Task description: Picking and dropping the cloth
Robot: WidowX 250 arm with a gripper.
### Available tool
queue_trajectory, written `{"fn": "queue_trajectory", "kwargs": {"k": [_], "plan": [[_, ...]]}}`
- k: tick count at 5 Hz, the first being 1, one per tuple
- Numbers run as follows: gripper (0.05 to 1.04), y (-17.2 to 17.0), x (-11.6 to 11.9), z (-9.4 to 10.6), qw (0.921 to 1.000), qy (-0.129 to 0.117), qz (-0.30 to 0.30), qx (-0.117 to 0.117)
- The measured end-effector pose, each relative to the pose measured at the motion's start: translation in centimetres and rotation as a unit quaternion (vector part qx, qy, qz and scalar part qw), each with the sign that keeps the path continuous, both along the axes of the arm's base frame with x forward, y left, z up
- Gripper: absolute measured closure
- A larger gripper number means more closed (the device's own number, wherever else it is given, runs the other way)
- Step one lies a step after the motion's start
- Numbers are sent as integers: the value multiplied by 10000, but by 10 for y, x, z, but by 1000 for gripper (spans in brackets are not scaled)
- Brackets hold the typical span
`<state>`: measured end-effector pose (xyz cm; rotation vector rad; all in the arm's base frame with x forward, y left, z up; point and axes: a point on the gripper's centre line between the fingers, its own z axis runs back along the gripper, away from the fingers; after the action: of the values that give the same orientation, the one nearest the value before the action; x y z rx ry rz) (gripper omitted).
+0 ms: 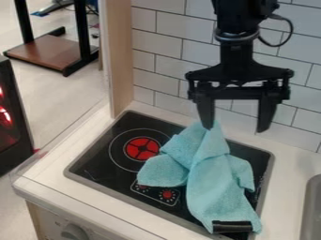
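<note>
The gripper [235, 127] hangs at the upper right, in front of the tiled wall, with its two fingers spread wide and nothing between them. Below it a light blue cloth [210, 173] lies crumpled over the right half of the black stovetop. Its peaked top comes up near the left fingertip; whether they touch, I cannot tell. The cloth's lower end, with a black strip [232, 227] on it, lies at the stove's front right edge.
The stovetop [100, 157] has a red burner [142, 148] at the left and red knobs at the front. A wooden panel [119, 56] stands at the back left corner. White tiles rise behind, and a grey sink edge [308, 211] is at the far right.
</note>
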<state>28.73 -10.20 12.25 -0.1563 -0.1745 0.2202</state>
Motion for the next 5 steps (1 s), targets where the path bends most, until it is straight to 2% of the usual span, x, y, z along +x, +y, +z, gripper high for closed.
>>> {"fn": "queue_trajectory", "kwargs": {"k": [1, 2, 3, 4, 5], "plan": [[85, 23, 0, -8, 9990, 45, 332, 296], [85, 35, 0, -16, 9977, -33, 374, 558], [85, 45, 3, -27, 9951, -12, 401, 901], [85, 42, -1, -45, 9961, 141, 111, 864], [85, 33, -3, -60, 9976, 186, -219, 632]]}}
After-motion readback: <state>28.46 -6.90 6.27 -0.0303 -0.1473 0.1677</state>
